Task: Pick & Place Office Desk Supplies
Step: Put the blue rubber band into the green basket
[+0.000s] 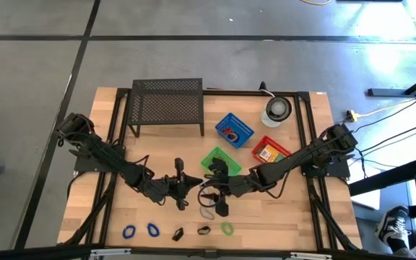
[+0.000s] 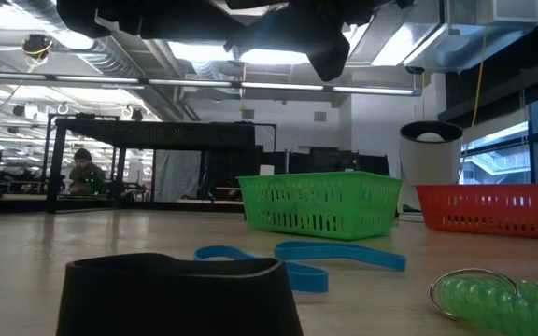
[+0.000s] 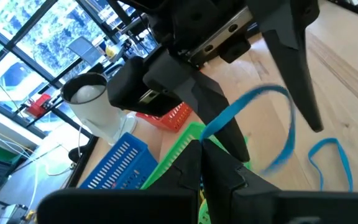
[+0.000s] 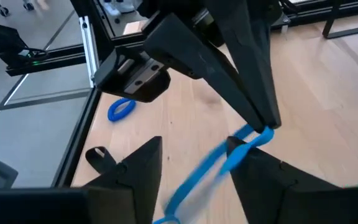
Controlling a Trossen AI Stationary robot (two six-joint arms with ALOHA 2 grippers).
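Blue loop, blurred, seemingly pinched in left pincer.

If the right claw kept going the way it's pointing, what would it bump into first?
Most likely the left gripper, which pinches a blue band directly ahead, between the right gripper's open fingers. Depth is hard to judge; the band may come first.

Mesh rack behind three baskets

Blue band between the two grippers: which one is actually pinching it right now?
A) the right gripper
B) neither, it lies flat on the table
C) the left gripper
C: in the right wrist view the left gripper has its fingertips shut on the blue band, while the right gripper stands open around it.
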